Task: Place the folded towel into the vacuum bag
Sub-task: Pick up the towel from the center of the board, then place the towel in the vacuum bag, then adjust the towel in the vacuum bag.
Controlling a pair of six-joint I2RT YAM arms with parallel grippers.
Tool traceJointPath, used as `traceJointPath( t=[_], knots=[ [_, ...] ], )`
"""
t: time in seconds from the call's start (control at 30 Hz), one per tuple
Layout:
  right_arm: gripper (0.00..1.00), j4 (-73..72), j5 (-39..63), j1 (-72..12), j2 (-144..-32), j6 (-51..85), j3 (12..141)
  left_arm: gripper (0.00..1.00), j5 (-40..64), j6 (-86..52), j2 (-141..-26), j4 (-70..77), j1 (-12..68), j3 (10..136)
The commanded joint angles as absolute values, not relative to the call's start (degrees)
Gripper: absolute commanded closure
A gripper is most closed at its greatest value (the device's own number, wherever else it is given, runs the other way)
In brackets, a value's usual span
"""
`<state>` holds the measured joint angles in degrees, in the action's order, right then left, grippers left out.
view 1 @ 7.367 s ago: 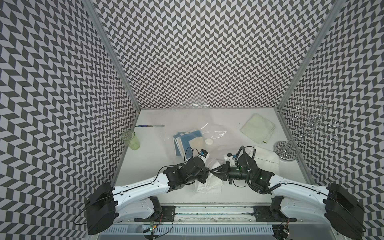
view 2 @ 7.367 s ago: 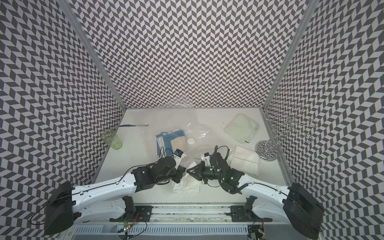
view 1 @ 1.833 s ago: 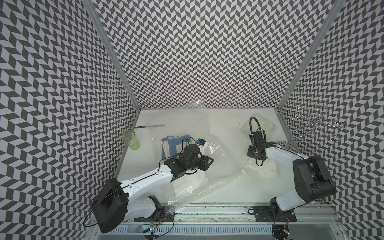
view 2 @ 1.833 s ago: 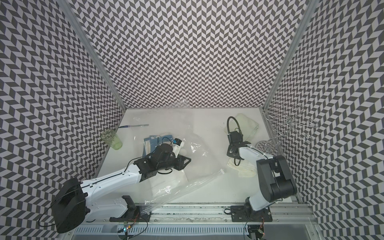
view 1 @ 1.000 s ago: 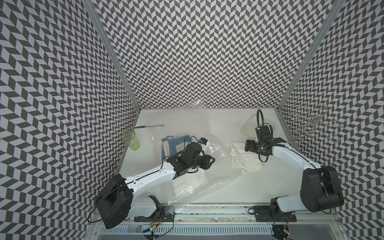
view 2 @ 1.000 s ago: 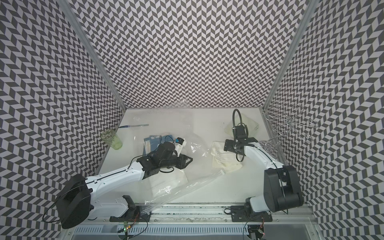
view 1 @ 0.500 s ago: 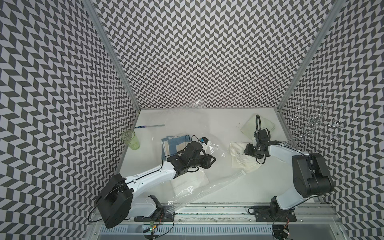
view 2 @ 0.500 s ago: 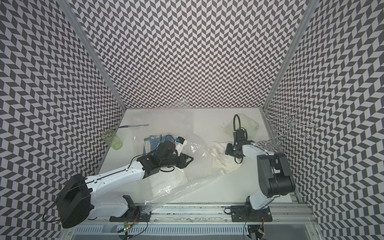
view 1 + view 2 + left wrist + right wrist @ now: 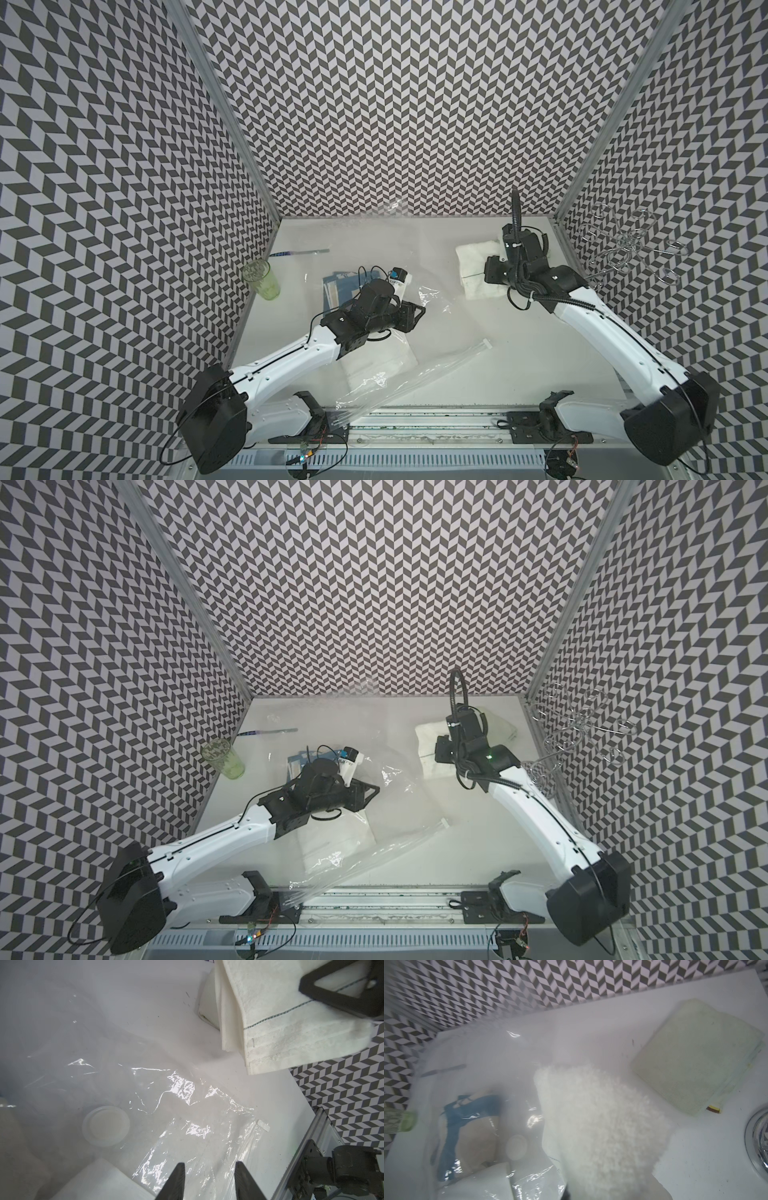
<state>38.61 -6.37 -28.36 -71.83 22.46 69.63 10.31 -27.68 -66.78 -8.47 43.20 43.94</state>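
Holding the folded towel (image 9: 473,266) above the table (image 9: 519,332), right gripper (image 9: 489,272) clamped on its edge. Leftward and nearer the robot lies the vacuum bag (image 9: 415,374); left gripper (image 9: 209,1167) jaws narrowly apart, possibly propping its film. Bag mouth hard to see.

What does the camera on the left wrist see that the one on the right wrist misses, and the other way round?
Only the left wrist view shows the left end effector, jaws apart, and a small white zip slider. Only the right wrist view shows a pale green folded cloth, a green plastic tumbler, a flat blue packet and a chrome rack base. Both show the white terry towel, the crinkly transparent vacuum bag and its round white valve cap.
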Motion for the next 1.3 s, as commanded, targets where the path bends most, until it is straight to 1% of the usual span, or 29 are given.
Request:
traceJointPath(
  t=[0.0, 0.1, 0.17, 0.23, 0.27, 0.33, 0.43, 0.47, 0.53, 0.6, 0.63, 0.67, 0.73, 0.83, 0.87, 0.93, 1.0, 1.07, 1.13, 1.27],
  knots=[
    [1.00, 41.2, 4.3, -35.0, -71.6, 26.4, 70.2, 0.58, 9.1, -26.6, -63.7, -10.2, 40.6, 46.0],
    [1.00, 26.3, 25.2, -38.4, -68.7, 35.0, 62.2, 0.58, 7.0, -26.7, -61.3, -12.8, 37.8, 47.4],
    [1.00, 9.1, 36.8, -38.8, -66.2, 45.0, 52.3, 0.58, 6.3, -27.4, -59.2, -13.7, 35.9, 47.9],
    [0.99, -7.1, 41.3, -38.7, -65.1, 54.2, 42.6, 0.58, 6.4, -28.1, -57.6, -13.6, 34.7, 47.6],
    [0.97, -11.5, 41.3, -38.5, -65.5, 55.5, 38.3, 0.58, 6.6, -28.2, -57.4, -13.3, 34.6, 47.3],
    [0.92, -13.5, 40.1, -36.9, -67.7, 52.7, 33.2, 0.58, 8.2, -28.6, -58.2, -12.6, 34.5, 46.7],
    [0.83, 1.0, 33.4, -31.8, -75.3, 38.0, 34.9, 0.58, 11.5, -29.9, -60.7, -11.2, 35.3, 45.9],
    [0.79, 8.5, 27.0, -31.1, -77.8, 33.6, 36.9, 0.58, 11.7, -30.3, -61.2, -10.7, 36.1, 45.5],
    [0.67, 17.9, 12.5, -31.8, -81.2, 28.5, 40.2, 0.58, 10.8, -30.7, -61.6, -10.0, 37.7, 45.1],
    [0.49, 25.2, -0.3, -32.7, -82.8, 26.8, 42.6, 0.58, 10.5, -30.9, -61.9, -9.7, 38.8, 45.0],
    [0.38, 28.0, -4.7, -33.0, -82.7, 26.6, 43.4, 0.58, 10.4, -31.0, -62.2, -9.6, 39.2, 45.0],
    [0.30, 30.0, -7.6, -33.5, -82.0, 26.5, 44.3, 0.58, 10.2, -30.9, -62.3, -9.5, 39.4, 44.9],
    [0.21, 33.1, -11.4, -36.0, -79.9, 26.7, 46.6, 0.58, 10.1, -31.0, -62.6, -9.3, 39.8, 44.8],
    [0.18, 41.5, -17.8, -43.0, -78.7, 30.6, 53.5, 0.58, 8.9, -30.5, -62.6, -10.1, 39.7, 45.1],
    [0.18, 43.4, -17.6, -45.4, -78.6, 32.2, 55.4, 0.58, 6.9, -30.6, -62.2, -11.2, 39.5, 45.4],
    [0.18, 41.8, -13.3, -49.4, -78.4, 35.6, 56.2, 0.58, 4.5, -31.2, -61.0, -13.6, 37.3, 45.3],
    [0.18, 36.6, -8.8, -53.3, -79.3, 39.8, 54.7, 0.59, 3.3, -32.3, -59.3, -15.6, 33.7, 44.6],
    [0.17, 32.5, -7.0, -55.9, -83.0, 43.0, 54.1, 0.60, 3.3, -33.2, -57.2, -16.6, 30.5, 43.2],
    [0.15, 32.8, -9.1, -57.4, -88.0, 44.0, 56.1, 0.60, 4.8, -33.4, -55.6, -16.5, 28.6, 41.8],
    [0.14, 33.2, -11.4, -58.2, -96.4, 42.5, 58.8, 0.60, 7.9, -34.2, -53.4, -15.0, 28.0, 39.3]
  ],
)
